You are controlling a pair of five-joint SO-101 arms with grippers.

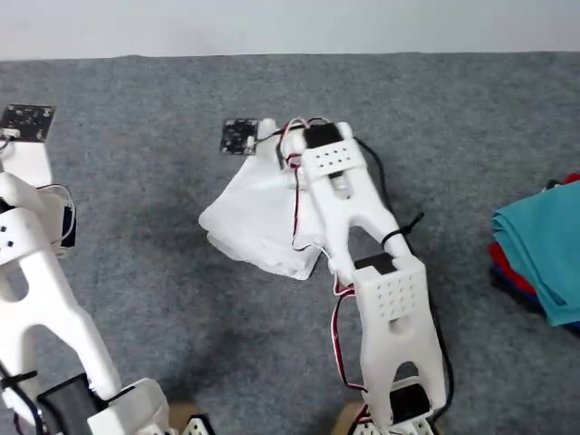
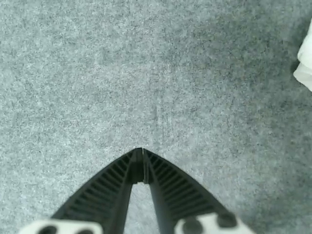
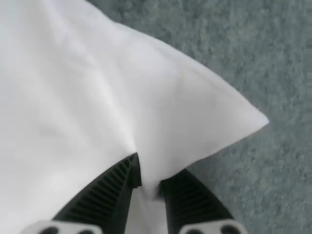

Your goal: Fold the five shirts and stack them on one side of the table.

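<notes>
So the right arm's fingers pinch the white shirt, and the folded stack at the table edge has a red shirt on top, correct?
No. The right arm's fingers do pinch the white shirt, but the stack has a teal shirt on top; the red one lies under it, as the high view shows.

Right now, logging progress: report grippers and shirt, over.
Left gripper shut, empty, over table. Right gripper shut on white shirt. Folded stack at table edge, apart from shirt.

Open table (image 1: 136,208) for me at frame left. A white shirt (image 1: 254,227) blocks the middle, and the folded stack (image 1: 544,254) hogs the right edge.
</notes>
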